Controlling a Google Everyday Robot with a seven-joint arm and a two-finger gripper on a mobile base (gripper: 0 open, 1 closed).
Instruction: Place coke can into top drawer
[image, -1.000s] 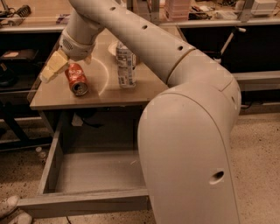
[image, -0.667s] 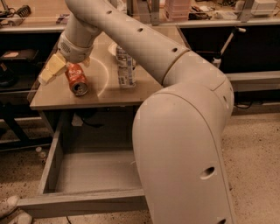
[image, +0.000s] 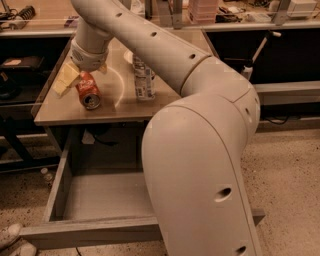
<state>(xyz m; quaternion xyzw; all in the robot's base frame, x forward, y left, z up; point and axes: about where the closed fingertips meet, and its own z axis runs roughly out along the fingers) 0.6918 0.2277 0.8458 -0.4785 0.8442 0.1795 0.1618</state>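
At the left of the table (image: 59, 109), the gripper (image: 83, 76) hangs over the tabletop with its jaws open at the coke can (image: 88, 90). The can is tilted, its silver end pointing down toward the front edge. Below the table, the top drawer (image: 89, 233) is pulled wide open, and what shows of its floor is bare. Just right of the coke can, apart from it, a silver-and-blue can (image: 144, 80) stands upright. The robot's thick pale arm (image: 200, 150) fills the right side.
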